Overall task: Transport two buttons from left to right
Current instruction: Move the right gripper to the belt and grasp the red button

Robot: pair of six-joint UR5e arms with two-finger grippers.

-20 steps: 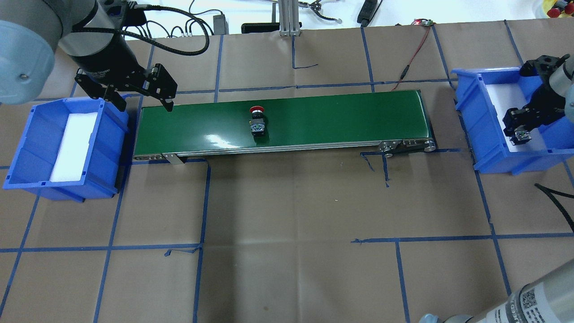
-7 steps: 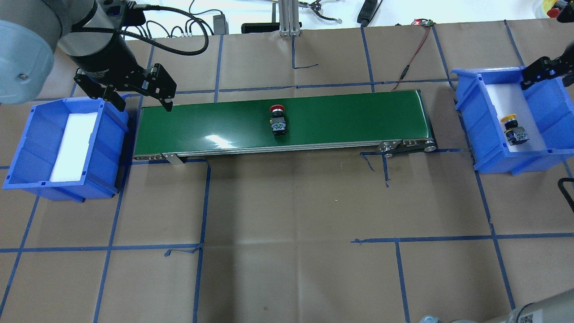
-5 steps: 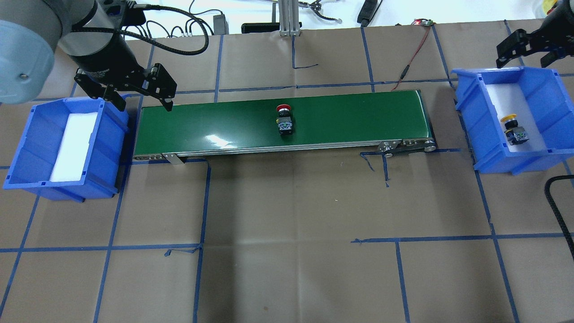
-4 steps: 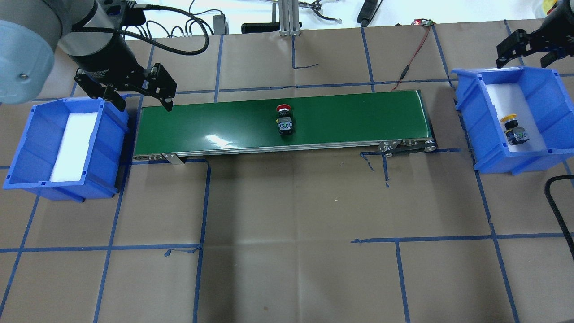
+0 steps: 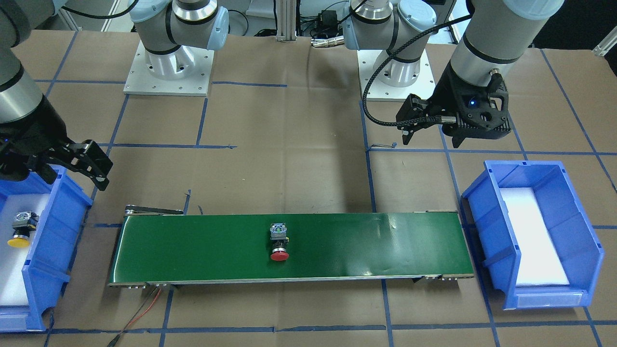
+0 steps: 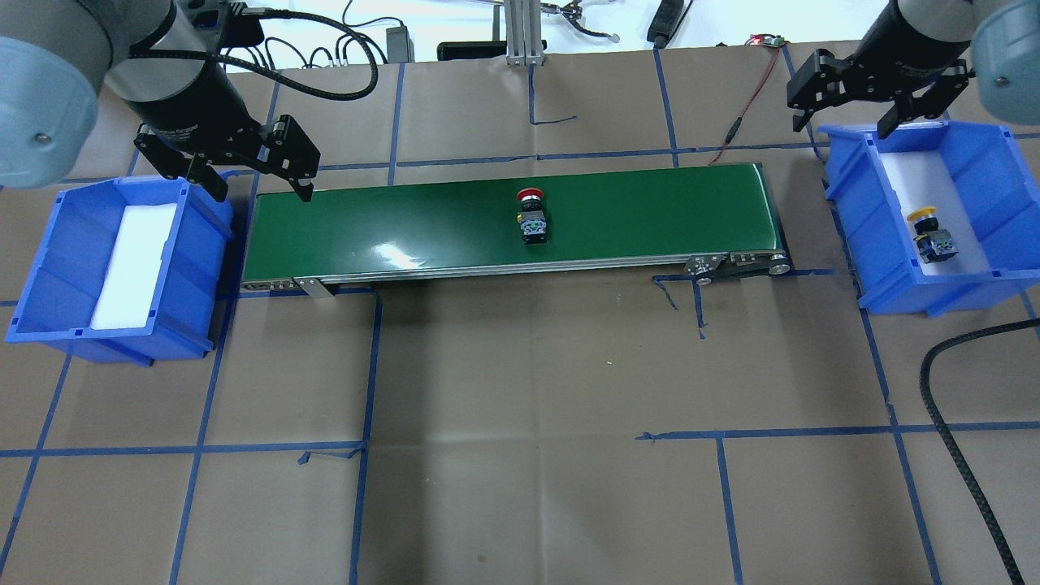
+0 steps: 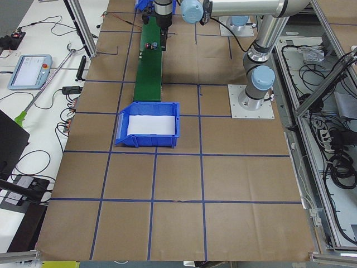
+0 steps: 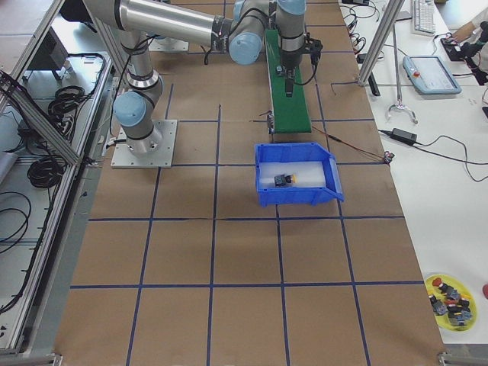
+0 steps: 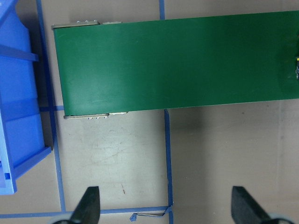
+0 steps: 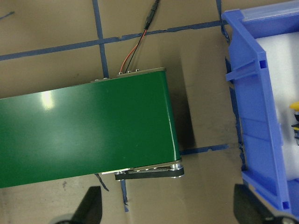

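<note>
The red-capped button (image 6: 532,218) lies on its side on the green conveyor belt (image 6: 390,219), a little right of the middle; it also shows in the front view (image 5: 279,242). The yellow-capped button (image 6: 930,236) lies in the right blue bin (image 6: 849,203), also in the front view (image 5: 20,229). My left gripper (image 6: 262,193) is open and empty above the belt's left end. My right gripper (image 6: 842,127) is open and empty, above the far left corner of the right bin, beside the belt's right end.
The left blue bin (image 6: 49,268) holds only white foam. A red-black wire (image 6: 743,114) runs from the belt's far right corner. A black cable (image 6: 946,406) hangs from my right arm at the near right. Blue tape lines cross the brown paper.
My right gripper has let go of the yellow button in the right bin, risen and moved left toward the belt's right end. The red button has travelled right along the belt. My left arm stayed still.
</note>
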